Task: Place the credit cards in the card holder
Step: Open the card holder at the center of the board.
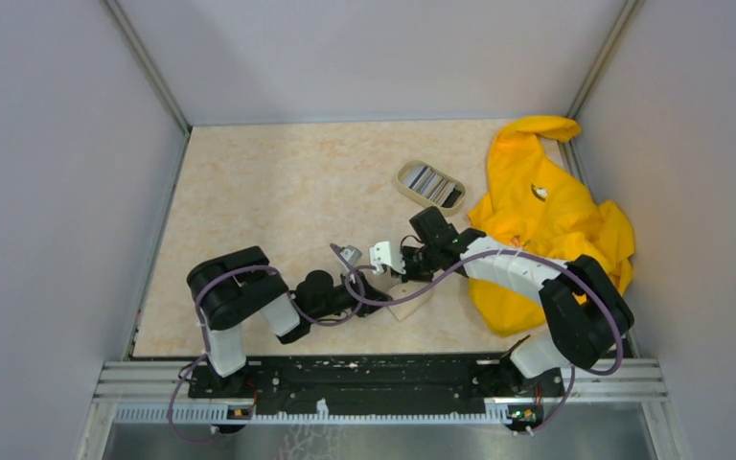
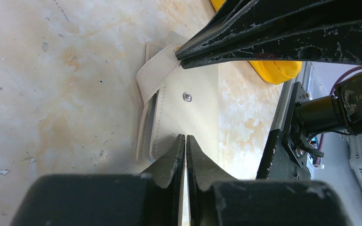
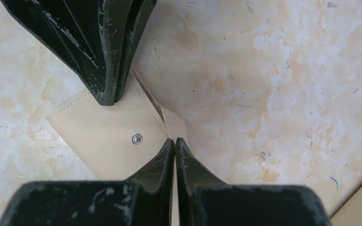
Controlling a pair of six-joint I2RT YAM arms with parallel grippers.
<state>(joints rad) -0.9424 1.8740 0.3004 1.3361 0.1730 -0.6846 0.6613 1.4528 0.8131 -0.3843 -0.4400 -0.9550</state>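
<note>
The tan card holder point(image 1: 408, 299) lies on the table between my two grippers, snap button point(image 3: 136, 138) facing up. My left gripper point(image 2: 185, 137) is shut, with its tips over the holder. My right gripper point(image 3: 175, 140) is shut, its tips meeting at the corner where the holder's point(image 3: 103, 129) flap point(image 3: 175, 123) sticks out. I cannot tell whether it pinches that flap. From the left wrist view, the right fingers point(image 2: 226, 40) end on the flap strap point(image 2: 158, 68). The credit cards point(image 1: 428, 180) stand as a striped stack in the oval dish.
The oval beige dish point(image 1: 403, 176) sits at the back, right of centre. A big yellow cloth point(image 1: 546, 220) covers the right side, under the right arm. Both forearms cross low over the front middle of the table point(image 1: 268, 192).
</note>
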